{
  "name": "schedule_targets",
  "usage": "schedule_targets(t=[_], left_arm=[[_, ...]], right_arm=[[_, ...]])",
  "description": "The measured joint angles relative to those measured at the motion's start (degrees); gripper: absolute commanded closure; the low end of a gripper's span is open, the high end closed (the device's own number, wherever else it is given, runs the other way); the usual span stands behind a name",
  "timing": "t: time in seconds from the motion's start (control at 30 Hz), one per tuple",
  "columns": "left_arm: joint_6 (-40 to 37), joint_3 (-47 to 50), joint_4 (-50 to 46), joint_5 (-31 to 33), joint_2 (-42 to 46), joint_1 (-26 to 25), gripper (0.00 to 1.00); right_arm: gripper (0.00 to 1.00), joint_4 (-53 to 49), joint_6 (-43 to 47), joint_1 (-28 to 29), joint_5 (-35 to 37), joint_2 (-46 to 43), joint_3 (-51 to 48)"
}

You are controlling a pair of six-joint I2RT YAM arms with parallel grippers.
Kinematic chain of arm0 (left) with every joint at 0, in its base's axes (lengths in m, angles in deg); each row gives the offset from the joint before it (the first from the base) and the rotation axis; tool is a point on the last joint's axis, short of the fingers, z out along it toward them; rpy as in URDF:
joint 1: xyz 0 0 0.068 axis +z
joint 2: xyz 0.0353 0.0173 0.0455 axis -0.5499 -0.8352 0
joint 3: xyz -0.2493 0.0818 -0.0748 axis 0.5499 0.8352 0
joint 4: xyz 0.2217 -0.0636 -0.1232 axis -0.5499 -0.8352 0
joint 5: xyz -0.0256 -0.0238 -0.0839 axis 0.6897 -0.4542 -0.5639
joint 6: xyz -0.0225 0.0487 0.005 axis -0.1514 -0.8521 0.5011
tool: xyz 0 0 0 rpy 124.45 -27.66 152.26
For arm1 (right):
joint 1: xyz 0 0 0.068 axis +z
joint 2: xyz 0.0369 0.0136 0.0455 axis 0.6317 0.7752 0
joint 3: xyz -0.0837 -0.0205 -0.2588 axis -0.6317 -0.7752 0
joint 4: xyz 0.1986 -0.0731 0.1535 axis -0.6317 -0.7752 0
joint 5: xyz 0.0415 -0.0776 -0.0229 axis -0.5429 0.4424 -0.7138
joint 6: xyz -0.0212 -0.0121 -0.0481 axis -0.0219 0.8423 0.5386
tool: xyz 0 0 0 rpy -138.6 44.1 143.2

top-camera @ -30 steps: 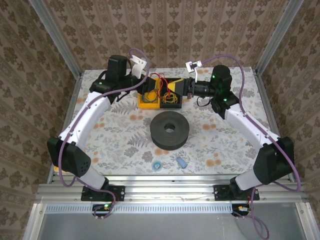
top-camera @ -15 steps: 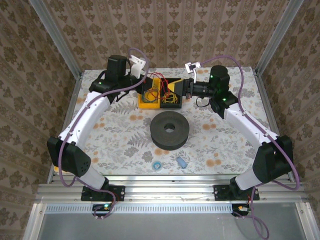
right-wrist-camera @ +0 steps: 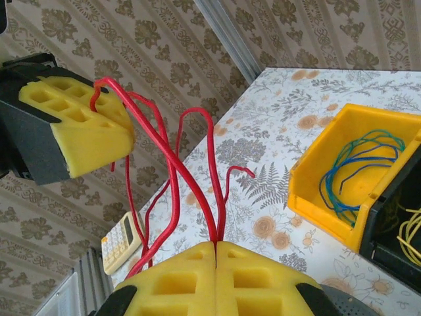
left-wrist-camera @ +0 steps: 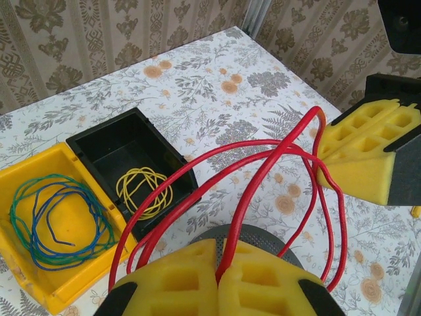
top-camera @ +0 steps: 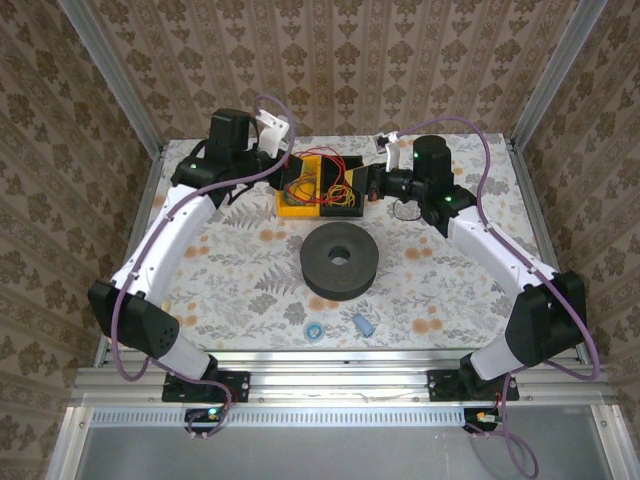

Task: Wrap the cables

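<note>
**Both arms holding the red cable [left-wrist-camera: 263, 164] above the bins.** I am clenching my left gripper [left-wrist-camera: 218, 276] on one stretch of the cable and my right gripper [right-wrist-camera: 216, 263] on another. The slack is arching in loose loops between the two. The cable is hanging over the yellow bin [left-wrist-camera: 39, 164] and the black bin [left-wrist-camera: 112, 148], at 12 o'clock from the dark grey spool [top-camera: 320, 270].

To do this step well, I judge that I should be lifting the loops clear of the bin walls. That keeps them from snagging the green wires [left-wrist-camera: 52, 220] or the yellow coil [left-wrist-camera: 143, 191]. I should then be drawing both pinches toward 6 o'clock with even tension, neither pad slipping.

The frame posts [top-camera: 115, 85] are standing close at 10 and 2 o'clock, with the wall at 12. Open table [top-camera: 240, 260] is lying around the spool. Two small blue pieces [top-camera: 363, 324] are sitting at its 6 o'clock, near the edge.
</note>
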Motion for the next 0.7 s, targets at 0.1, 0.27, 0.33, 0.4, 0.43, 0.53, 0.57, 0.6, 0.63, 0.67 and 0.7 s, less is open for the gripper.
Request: schedule_targets(t=[0.1,0.27,0.33,0.4,0.43,0.53,0.57,0.6,0.63,0.67,0.7], left_arm=[[0.0,0.0,0.0,0.0,0.0,0.0,1.0],[0.0,0.0,0.7,0.0,0.0,0.0,1.0],[0.0,0.0,0.9,0.0,0.0,0.1,1.0],[0.0,0.0,1.1,0.0,0.0,0.1,1.0],[0.1,0.0,1.2,-0.1,0.0,0.2,1.0],[0.2,0.0,1.9,-0.5,0.0,0.7,1.0],[0.3,0.0,2.0,-0.7,0.0,0.9,1.0],[0.5,0.0,2.1,-0.9,0.0,1.2,1.0],[0.5,0.0,2.2,-1.0,0.0,1.4,1.0],[0.6,0.0,2.2,-1.2,0.0,1.6,1.0],[0.7,0.0,2.2,-1.4,0.0,1.7,1.0]], right_arm=[[0.88,0.0,0.2,0.0,-0.1,-0.7,0.0],[0.45,0.0,0.1,0.0,-0.5,-2.3,-0.3],[0.41,0.0,0.4,0.0,-0.8,-3.0,-0.6],[0.38,-0.3,1.4,0.0,-0.9,-4.6,-1.7],[0.37,-0.5,2.1,-0.1,-0.8,-5.6,-2.6],[0.36,-0.7,4.5,-0.6,-0.8,-10.4,-6.7],[0.35,-0.5,5.0,-1.0,-0.8,-12.1,-8.2],[0.35,-0.3,5.1,-1.7,-0.9,-13.8,-9.9],[0.35,0.0,5.1,-2.4,-0.9,-15.0,-11.1],[0.35,0.6,4.9,-3.5,-1.0,-16.0,-12.5],[0.35,1.4,4.5,-4.4,-1.3,-16.6,-13.9]])
